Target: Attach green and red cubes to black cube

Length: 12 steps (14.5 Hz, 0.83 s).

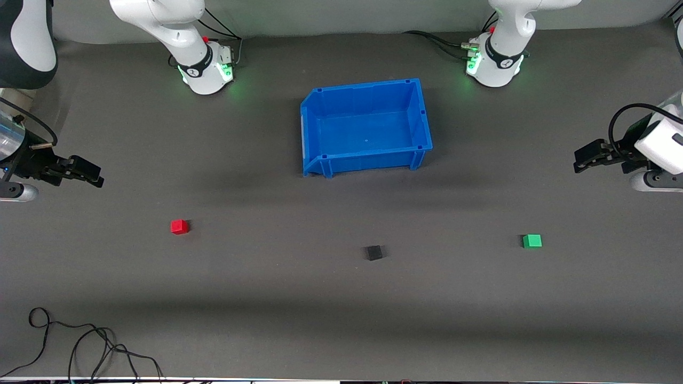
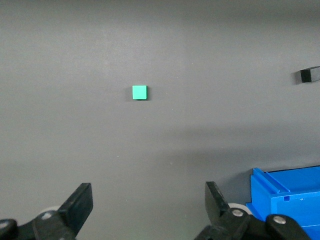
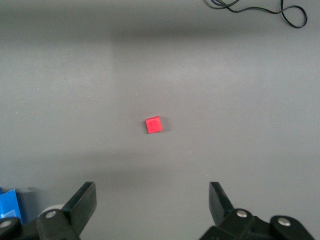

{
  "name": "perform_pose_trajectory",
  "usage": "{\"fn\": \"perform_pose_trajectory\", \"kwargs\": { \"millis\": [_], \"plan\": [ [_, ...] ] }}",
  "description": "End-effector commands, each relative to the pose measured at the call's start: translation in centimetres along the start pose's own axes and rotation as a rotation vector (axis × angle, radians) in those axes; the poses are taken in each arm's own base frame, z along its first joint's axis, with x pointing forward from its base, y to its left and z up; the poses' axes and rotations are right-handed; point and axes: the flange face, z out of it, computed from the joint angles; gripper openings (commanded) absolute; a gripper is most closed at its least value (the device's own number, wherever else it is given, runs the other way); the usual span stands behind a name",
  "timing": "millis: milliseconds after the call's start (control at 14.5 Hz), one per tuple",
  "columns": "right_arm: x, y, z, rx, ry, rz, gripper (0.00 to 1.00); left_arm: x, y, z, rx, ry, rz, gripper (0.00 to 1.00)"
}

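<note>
The black cube (image 1: 374, 252) lies on the grey table near the middle and also shows in the left wrist view (image 2: 310, 74). The red cube (image 1: 180, 226) lies toward the right arm's end and shows in the right wrist view (image 3: 154, 124). The green cube (image 1: 532, 241) lies toward the left arm's end and shows in the left wrist view (image 2: 139, 92). My left gripper (image 1: 579, 160) is open and empty, up over the table at its own end, apart from the green cube. My right gripper (image 1: 96, 176) is open and empty at its end, apart from the red cube.
A blue bin (image 1: 320, 109) stands empty mid-table, farther from the front camera than the cubes; its corner shows in the left wrist view (image 2: 287, 197). A black cable (image 1: 80, 341) lies near the front edge at the right arm's end.
</note>
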Motion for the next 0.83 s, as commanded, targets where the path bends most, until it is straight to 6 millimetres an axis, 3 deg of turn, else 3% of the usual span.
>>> {"fn": "perform_pose_trajectory", "kwargs": {
  "millis": [0,551,757],
  "plan": [
    [0.1,-0.2,0.0,-0.006,0.006,0.015,1.00,-0.5,0.1,-0.6,0.021,-0.008,0.021,1.00],
    [0.4,-0.2,0.1,-0.008,0.008,0.009,1.00,0.4,-0.4,-0.3,0.018,-0.013,-0.034,1.00],
    [0.5,-0.2,0.1,-0.008,0.008,0.004,1.00,0.2,-1.3,0.4,0.015,-0.047,-0.323,1.00]
  ]
}}
